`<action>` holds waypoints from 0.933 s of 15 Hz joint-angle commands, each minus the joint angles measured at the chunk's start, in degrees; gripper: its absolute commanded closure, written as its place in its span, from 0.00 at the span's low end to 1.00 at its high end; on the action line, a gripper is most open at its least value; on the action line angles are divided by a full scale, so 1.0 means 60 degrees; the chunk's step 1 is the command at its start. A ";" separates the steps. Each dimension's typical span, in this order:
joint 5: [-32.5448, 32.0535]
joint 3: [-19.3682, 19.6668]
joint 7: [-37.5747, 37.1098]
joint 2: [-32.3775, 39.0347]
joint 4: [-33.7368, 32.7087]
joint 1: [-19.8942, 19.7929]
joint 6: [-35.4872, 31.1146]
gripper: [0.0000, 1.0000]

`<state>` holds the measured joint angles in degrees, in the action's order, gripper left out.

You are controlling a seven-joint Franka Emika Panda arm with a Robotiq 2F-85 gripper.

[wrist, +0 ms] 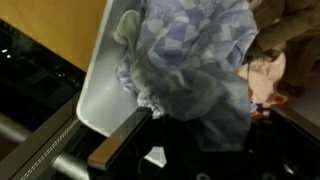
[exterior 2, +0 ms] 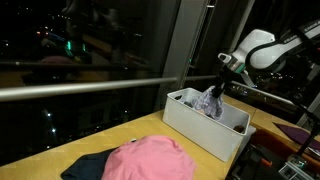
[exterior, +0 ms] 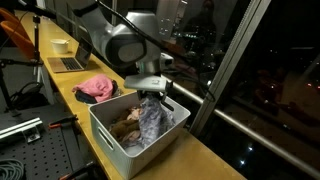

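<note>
My gripper (exterior: 150,93) hangs over a white bin (exterior: 104,131) on a wooden counter and is shut on a grey-blue patterned cloth (exterior: 153,120). The cloth droops from the jaws into the bin in both exterior views (exterior 2: 210,101). In the wrist view the cloth (wrist: 190,60) fills the middle and hides the fingertips; one dark finger (wrist: 120,142) shows at the lower left over the bin wall (wrist: 98,92). A tan garment (exterior: 126,124) lies in the bin beside the cloth.
A pink garment (exterior: 97,88) lies on the counter just outside the bin, with a dark cloth (exterior 2: 85,166) beside it. A laptop (exterior: 68,63) and a cup (exterior: 60,44) stand further along. A metal window rail (exterior 2: 100,88) runs behind the counter.
</note>
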<state>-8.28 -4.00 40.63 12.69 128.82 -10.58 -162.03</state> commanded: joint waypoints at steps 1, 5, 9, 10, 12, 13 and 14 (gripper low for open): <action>-0.0709 0.0359 -0.0499 -0.2207 0.0951 0.0577 0.0125 1.00; -0.2299 0.0284 -0.1277 -0.3944 0.0792 0.1045 0.0847 1.00; -0.4228 -0.0426 -0.2029 -0.5191 -0.0043 0.1435 0.2413 1.00; -0.4379 -0.0620 -0.2007 -0.5404 -0.0307 0.1638 0.2874 1.00; -0.4580 -0.1064 -0.1941 -0.5577 -0.1024 0.2098 0.3931 1.00; -0.4658 -0.1344 -0.1911 -0.5518 -0.1492 0.2342 0.4553 1.00; -0.4721 -0.1609 -0.1873 -0.5447 -0.1956 0.2584 0.5154 1.00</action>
<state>-34.17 -10.19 29.38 -20.81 124.38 1.60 -140.11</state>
